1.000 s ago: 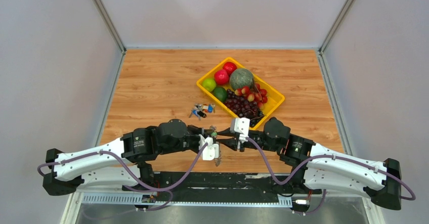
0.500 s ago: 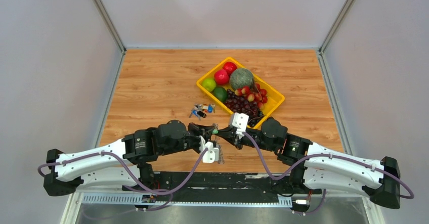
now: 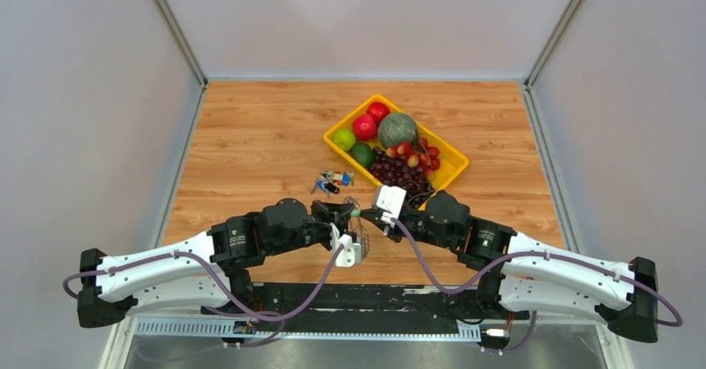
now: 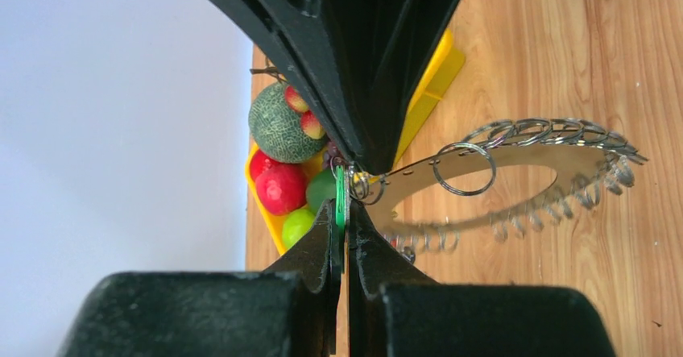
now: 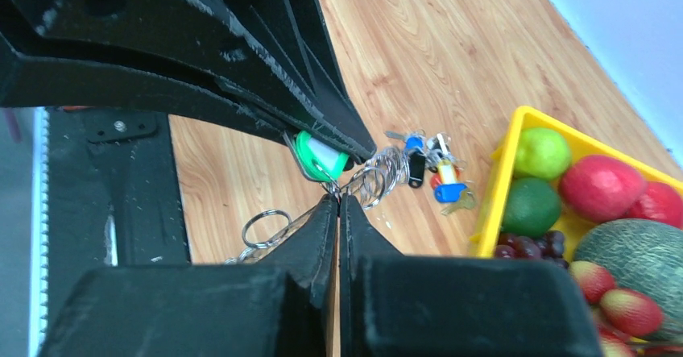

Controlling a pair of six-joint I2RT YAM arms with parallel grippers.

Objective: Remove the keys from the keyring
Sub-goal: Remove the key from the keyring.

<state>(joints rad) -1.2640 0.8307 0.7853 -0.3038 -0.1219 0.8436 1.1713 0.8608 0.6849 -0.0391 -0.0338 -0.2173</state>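
The keyring (image 4: 515, 157) is a wide flat silver ring with small silver loops strung round its edge. It hangs in the air between my two grippers near the table's front (image 3: 360, 234). My left gripper (image 4: 345, 212) is shut on its small green tag (image 4: 340, 197). My right gripper (image 5: 338, 202) is shut on the keyring's metal right beside the green tag (image 5: 320, 157), tip to tip with the left gripper (image 3: 353, 215). A cluster of silver loops (image 5: 378, 178) hangs just past the right fingertips. In the top view my right gripper (image 3: 365, 216) touches the left one.
A small bunch of keys with blue, red and black heads (image 3: 331, 181) lies on the wooden table (image 3: 250, 136) just beyond the grippers. A yellow tray (image 3: 454, 169) at the back right holds a melon (image 3: 397, 129), apples, limes and grapes.
My right gripper has moved slightly away from the front edge and shut at the left gripper's tip. The keyring has moved with them and now hangs between both.
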